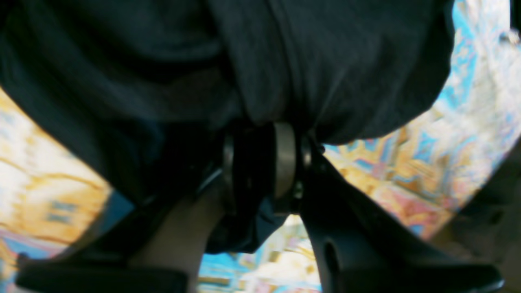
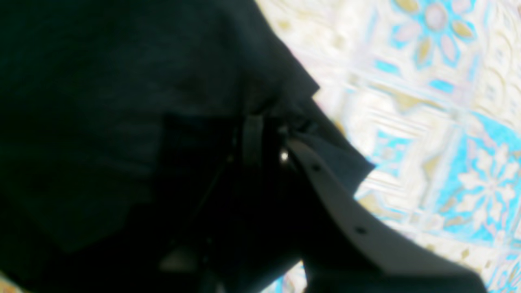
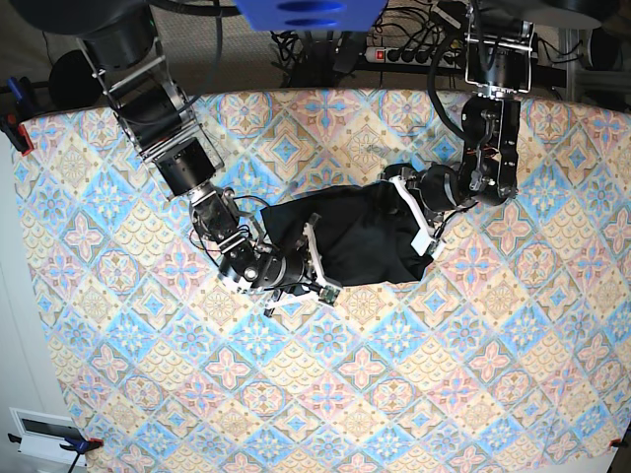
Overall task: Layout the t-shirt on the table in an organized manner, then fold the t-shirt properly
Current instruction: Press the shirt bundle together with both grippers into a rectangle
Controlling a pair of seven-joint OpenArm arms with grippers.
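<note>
Both sets of jaws pinch cloth: the left gripper grips a bunched fold of the shirt, the right gripper a thin edge. The shirt hangs crumpled between them, over the middle of the desk. The right hold looks shallow, so pulling apart could slip it free; the left may have caught two layers, leaving the shirt twisted.

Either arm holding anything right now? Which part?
Both hold the t-shirt: the left gripper pinches its edge on one side, the right gripper the opposite edge. Exact garment part unclear.
</note>
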